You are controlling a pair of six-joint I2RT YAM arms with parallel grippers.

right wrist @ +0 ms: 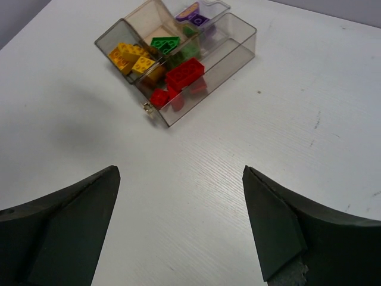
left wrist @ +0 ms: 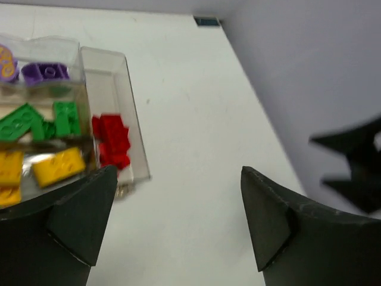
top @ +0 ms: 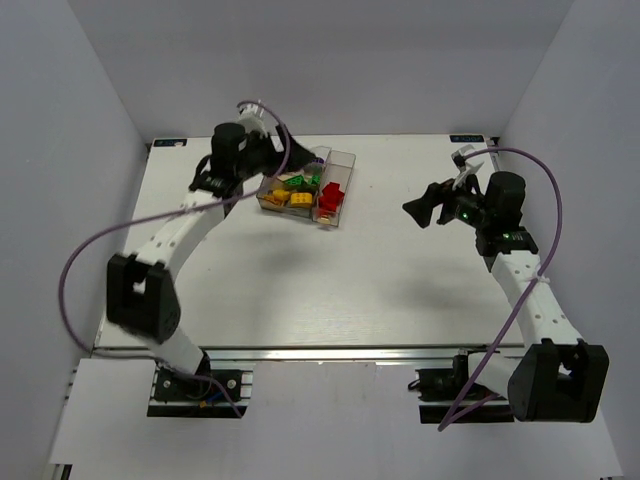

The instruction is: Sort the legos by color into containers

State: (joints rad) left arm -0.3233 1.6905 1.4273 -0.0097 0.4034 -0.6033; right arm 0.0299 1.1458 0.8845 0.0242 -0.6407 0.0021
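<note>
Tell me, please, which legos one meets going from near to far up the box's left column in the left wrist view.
yellow legos → green legos → purple legos

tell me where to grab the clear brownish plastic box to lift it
Probably the thin upright outer wall of the clear brownish-tinted plastic box, at the long compartment's empty end, from straight above: the red studded bricks crowd the other end.

The top view looks down from above and behind the near edge of the table (top: pixel 400 290), the divided box (top: pixel 340 165) beyond centre, leftward. The left wrist camera sits close beside the box (left wrist: pixel 110 77) (cropping its left side); the right wrist camera faces the box (right wrist: pixel 229 44) from well apart. All three share it.
</note>
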